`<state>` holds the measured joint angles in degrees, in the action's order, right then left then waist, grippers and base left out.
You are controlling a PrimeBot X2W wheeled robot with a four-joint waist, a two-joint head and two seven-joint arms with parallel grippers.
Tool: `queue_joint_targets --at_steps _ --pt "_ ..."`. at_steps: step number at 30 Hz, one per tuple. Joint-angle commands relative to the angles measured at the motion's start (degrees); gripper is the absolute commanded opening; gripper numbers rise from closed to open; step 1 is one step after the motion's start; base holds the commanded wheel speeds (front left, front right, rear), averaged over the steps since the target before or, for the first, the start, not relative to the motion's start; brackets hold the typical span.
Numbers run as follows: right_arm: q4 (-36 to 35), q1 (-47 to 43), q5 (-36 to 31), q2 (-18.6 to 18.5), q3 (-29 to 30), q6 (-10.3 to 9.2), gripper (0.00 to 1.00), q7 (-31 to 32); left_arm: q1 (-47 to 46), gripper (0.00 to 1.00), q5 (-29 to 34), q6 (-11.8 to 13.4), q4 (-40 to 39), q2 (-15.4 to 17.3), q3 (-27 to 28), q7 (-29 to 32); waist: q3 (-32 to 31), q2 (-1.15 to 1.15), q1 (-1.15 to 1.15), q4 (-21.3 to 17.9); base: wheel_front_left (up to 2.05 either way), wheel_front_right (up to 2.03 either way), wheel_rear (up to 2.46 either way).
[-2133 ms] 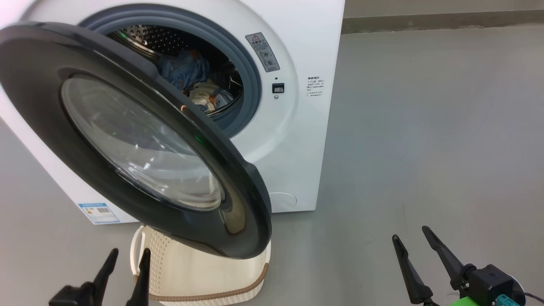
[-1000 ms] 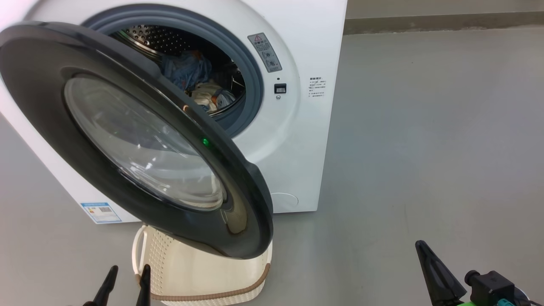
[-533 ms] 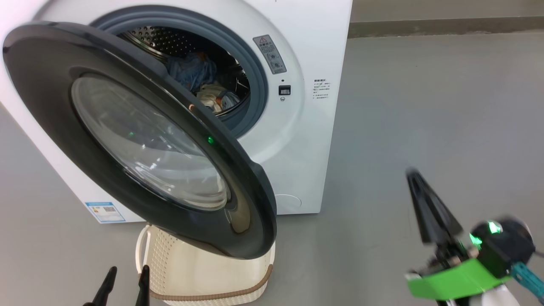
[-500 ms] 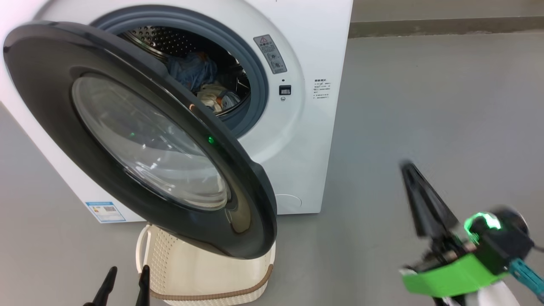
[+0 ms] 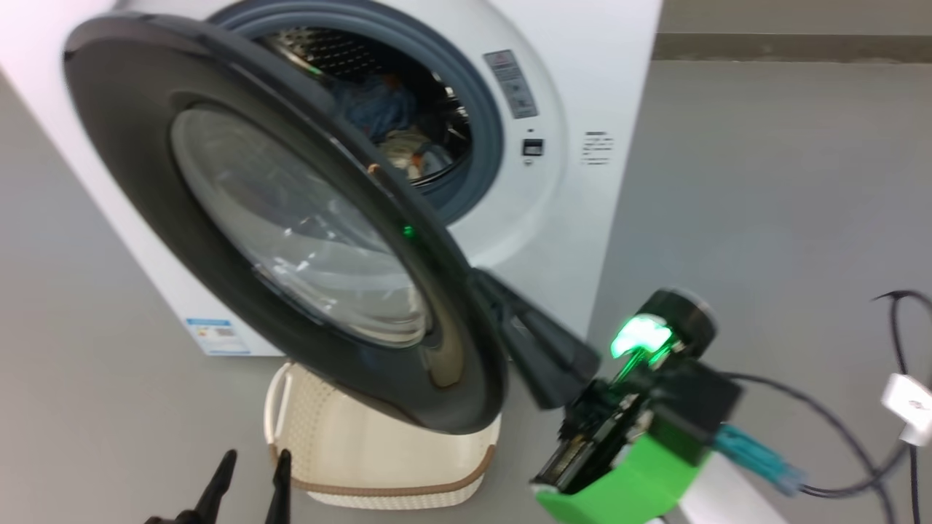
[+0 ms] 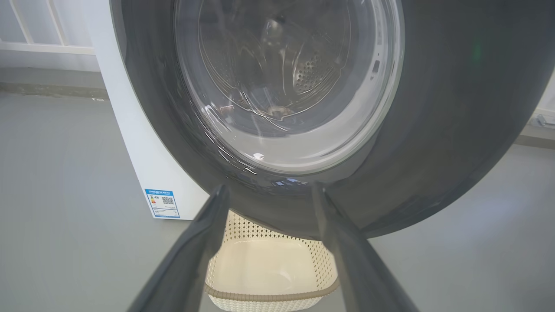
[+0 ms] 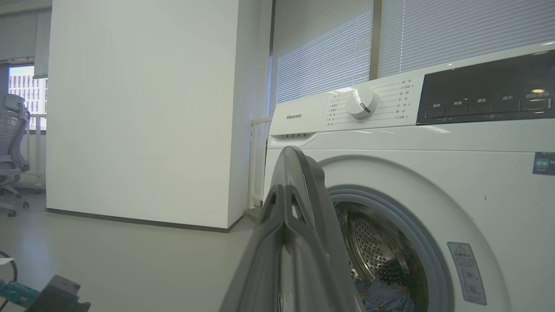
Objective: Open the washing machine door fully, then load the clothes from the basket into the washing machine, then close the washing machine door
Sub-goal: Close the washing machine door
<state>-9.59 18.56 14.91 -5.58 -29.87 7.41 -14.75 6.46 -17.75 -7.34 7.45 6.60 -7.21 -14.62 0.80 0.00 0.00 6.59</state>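
The right gripper (image 5: pixel 486 282) is pinched shut, tips at the edge of the door (image 5: pixel 138 189), maybe touching it. The left gripper (image 5: pixel 253 463) is spread wide, empty, beside the basket (image 5: pixel 364 444).

One each of washing machine (image 5: pixel 619 65), door (image 5: pixel 124 138), basket (image 5: pixel 313 418), left tool (image 5: pixel 258 456), right tool (image 5: pixel 486 282); two clothes (image 5: pixel 371 105)

The head camera peers down from above onto the open washing machine door (image 5: pixel 291 225) and the basket (image 5: pixel 386 458) under it. The left wrist camera sits low and close, tilted somewhat down at that same door — basket below. The right wrist camera looks level along the door's edge, toward the drum (image 7: pixel 377 242).
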Motion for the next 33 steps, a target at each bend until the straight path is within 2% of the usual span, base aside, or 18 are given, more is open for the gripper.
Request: queue_joint_targets --at_steps 1,7,13,22,33 --pt "-0.34 0.33 1.08 0.97 -1.45 0.08 0.0 -0.25 -3.08 1.0 0.63 -0.14 -1.04 0.44 1.5 -0.38 0.31 0.0 0.0 1.81 0.0 0.0 0.0" --pt "7.26 -1.77 3.26 1.31 -4.64 0.08 0.0 -0.25 -4.56 1.0 0.46 -0.14 -1.0 0.16 -0.56 -0.38 1.06 0.0 0.0 4.71 0.0 0.0 0.0" --pt "12.64 -2.12 4.84 1.96 -3.0 0.08 0.0 -0.25 -5.37 1.0 0.34 -0.14 -1.63 -0.2 -1.47 -0.38 3.07 0.0 0.0 6.41 0.0 0.0 0.0" --pt "13.88 0.56 4.28 1.16 0.31 0.08 0.0 -0.25 -7.75 1.0 0.36 -0.14 -2.86 -0.91 -2.64 -0.38 7.85 0.0 0.0 9.22 0.0 0.0 0.0" --pt "13.62 3.23 3.93 -0.21 2.49 0.08 0.0 -0.25 -8.9 1.0 0.55 -0.14 -3.1 -1.82 -1.85 -0.38 10.91 0.0 0.0 8.97 0.0 0.0 0.0"
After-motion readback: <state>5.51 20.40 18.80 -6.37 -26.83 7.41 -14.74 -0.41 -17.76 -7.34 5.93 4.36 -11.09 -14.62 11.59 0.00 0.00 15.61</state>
